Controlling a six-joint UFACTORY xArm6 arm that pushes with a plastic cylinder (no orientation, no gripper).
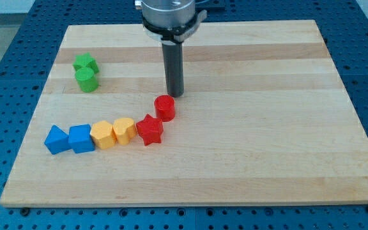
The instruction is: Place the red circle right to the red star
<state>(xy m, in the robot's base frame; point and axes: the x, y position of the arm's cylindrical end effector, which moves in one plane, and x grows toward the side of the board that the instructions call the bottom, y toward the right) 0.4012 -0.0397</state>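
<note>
The red circle (165, 107) is a short red cylinder just above and to the right of the red star (149, 130), close to it or touching it. My tip (175, 95) stands on the board just above and slightly right of the red circle, very near its upper edge; contact cannot be told. The rod rises straight to the arm's flange at the view's top.
A row runs left from the red star: a yellow heart (124, 130), an orange block (102, 135), a blue cube (81, 138), a blue triangle (56, 139). A green star (85, 63) and a green cylinder (86, 80) sit at the upper left. The wooden board (267, 128) lies on a blue perforated table.
</note>
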